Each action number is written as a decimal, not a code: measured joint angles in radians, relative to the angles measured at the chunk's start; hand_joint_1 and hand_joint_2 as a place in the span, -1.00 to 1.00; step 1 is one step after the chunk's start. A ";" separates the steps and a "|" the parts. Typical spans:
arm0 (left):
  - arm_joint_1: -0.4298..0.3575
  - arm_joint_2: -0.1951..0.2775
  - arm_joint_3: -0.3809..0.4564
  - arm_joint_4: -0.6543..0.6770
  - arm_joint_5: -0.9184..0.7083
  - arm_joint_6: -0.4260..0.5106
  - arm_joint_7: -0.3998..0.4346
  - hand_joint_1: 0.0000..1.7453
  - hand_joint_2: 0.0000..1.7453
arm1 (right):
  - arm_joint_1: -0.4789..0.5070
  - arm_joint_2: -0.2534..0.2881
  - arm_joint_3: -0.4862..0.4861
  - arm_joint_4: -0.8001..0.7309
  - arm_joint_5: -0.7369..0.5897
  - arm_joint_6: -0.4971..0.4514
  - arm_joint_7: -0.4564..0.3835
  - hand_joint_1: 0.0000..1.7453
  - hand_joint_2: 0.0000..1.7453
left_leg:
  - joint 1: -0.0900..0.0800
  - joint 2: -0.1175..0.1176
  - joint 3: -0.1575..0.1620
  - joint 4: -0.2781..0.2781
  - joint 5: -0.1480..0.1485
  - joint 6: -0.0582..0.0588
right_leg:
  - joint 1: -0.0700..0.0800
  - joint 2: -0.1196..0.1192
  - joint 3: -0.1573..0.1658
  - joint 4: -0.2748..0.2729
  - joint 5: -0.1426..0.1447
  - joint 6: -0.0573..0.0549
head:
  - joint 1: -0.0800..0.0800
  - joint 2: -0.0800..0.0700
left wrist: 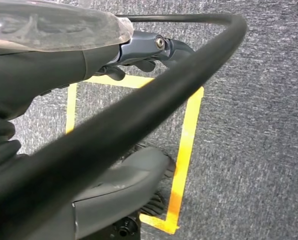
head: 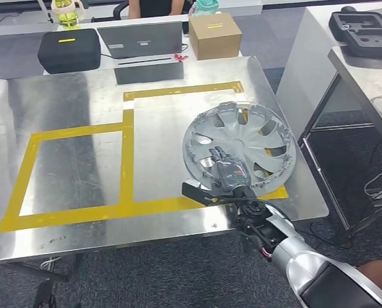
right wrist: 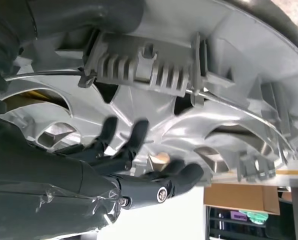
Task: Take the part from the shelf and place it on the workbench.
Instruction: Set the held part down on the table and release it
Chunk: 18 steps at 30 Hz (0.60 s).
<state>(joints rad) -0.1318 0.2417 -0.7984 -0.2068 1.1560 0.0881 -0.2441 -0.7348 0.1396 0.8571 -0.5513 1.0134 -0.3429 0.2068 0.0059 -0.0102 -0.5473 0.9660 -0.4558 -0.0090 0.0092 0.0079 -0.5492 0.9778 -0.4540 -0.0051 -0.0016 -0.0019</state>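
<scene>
Gripping the silver hubcap [head: 239, 142] by its near rim, the right hand [head: 229, 172] is holding it tilted over the steel workbench [head: 72, 96]; left hand's [left wrist: 139, 55] state unclear.

black case [head: 69, 50] with a yellow stripe, far left beyond the counter | grey laptop [head: 139, 40] beside it, closed lid facing | cardboard box [head: 214, 35] right of laptop | seated person [head: 155, 8] behind laptop | black moulded case [head: 364, 31] on side table [head: 302, 70], far right | yellow tape outline [left wrist: 185, 145] on grey carpet
</scene>
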 joint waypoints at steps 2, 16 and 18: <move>-0.001 0.000 0.000 0.000 0.004 0.000 0.000 -1.00 -1.00 | -0.001 0.000 -0.003 0.001 -0.009 -0.004 -0.011 -1.00 1.00 | 0.000 0.000 0.001 0.000 0.000 0.000 | 0.000 0.000 0.001 0.000 0.000 0.000 | 0.000 0.000; -0.003 0.000 -0.006 0.000 0.013 -0.001 0.002 -1.00 -1.00 | 0.064 0.005 -0.078 -0.091 -0.375 0.008 -0.324 -1.00 -1.00 | 0.000 0.000 0.002 0.000 0.000 0.000 | 0.000 0.000 0.002 0.000 0.000 0.000 | 0.000 0.000; -0.001 0.000 -0.007 0.000 0.021 -0.001 0.001 -1.00 -1.00 | 0.086 0.005 -0.093 -0.153 -0.507 0.049 -0.400 -1.00 -1.00 | 0.000 0.000 0.002 0.000 0.000 0.000 | 0.000 0.000 0.001 0.000 0.000 0.000 | 0.000 0.000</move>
<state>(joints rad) -0.1329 0.2419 -0.8056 -0.2068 1.1766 0.0870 -0.2428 -0.6489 0.1446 0.7642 -0.7046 0.5060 -0.2936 -0.1932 0.0061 -0.0100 -0.5456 0.9660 -0.4561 -0.0094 0.0094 0.0084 -0.5477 0.9778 -0.4541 -0.0052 -0.0017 -0.0019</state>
